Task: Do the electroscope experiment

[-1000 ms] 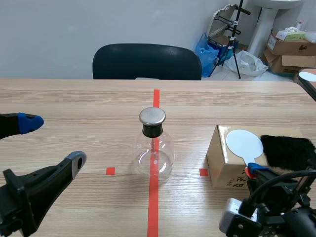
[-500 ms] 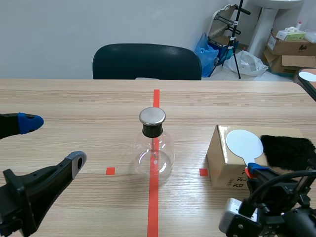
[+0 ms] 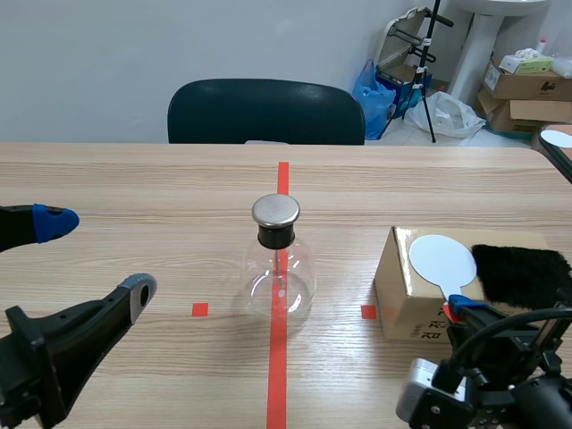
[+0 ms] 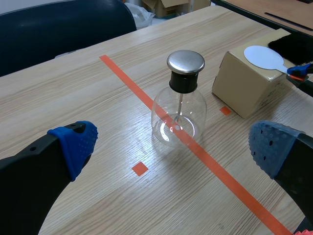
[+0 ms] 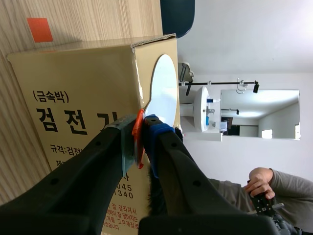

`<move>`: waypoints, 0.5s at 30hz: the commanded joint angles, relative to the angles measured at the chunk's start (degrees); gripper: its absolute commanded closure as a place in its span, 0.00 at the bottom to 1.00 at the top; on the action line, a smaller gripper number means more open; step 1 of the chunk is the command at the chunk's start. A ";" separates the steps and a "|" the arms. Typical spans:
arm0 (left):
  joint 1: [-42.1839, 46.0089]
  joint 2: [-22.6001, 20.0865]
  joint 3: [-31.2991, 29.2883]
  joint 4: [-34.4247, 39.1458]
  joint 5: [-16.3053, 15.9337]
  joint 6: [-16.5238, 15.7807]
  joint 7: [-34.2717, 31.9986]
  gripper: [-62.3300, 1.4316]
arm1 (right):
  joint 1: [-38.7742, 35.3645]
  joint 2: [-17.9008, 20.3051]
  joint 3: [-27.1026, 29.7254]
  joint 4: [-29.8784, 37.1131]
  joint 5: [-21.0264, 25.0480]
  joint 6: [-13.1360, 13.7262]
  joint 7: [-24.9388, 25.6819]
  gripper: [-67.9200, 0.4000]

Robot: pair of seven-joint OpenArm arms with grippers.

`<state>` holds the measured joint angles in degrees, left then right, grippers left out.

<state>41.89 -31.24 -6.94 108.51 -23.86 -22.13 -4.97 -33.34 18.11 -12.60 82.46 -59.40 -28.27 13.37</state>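
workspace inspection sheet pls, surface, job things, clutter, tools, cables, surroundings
surface: wooden table with orange-red tape marks; no spills seen
job's things: flask with metal cap upright on the centre tape line; box to its right carries a white paddle and a black fur cloth
clutter: nothing seen
tools: left tool open, raised, short of the flask; right tool shut on the paddle's handle
cables: black cables loop over the right arm
surroundings: chair behind the table; cartons and bags at the back right
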 commanded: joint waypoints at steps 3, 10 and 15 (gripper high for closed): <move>-0.17 0.59 -0.15 1.25 -0.37 -0.04 -1.18 0.00 | 0.15 0.46 0.20 0.57 0.20 0.44 -0.57 0.98; -0.17 0.59 -0.15 1.25 -0.37 -0.04 -1.20 0.00 | 0.17 0.48 0.20 0.57 -0.31 0.42 -0.57 0.98; -0.17 0.59 -0.15 1.25 -0.37 -0.04 -1.20 0.00 | 0.17 0.48 0.20 0.59 -1.97 0.39 -0.37 0.98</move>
<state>41.89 -31.24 -6.94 108.51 -23.86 -22.13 -4.97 -33.34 18.11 -12.60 82.46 -61.52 -28.27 13.06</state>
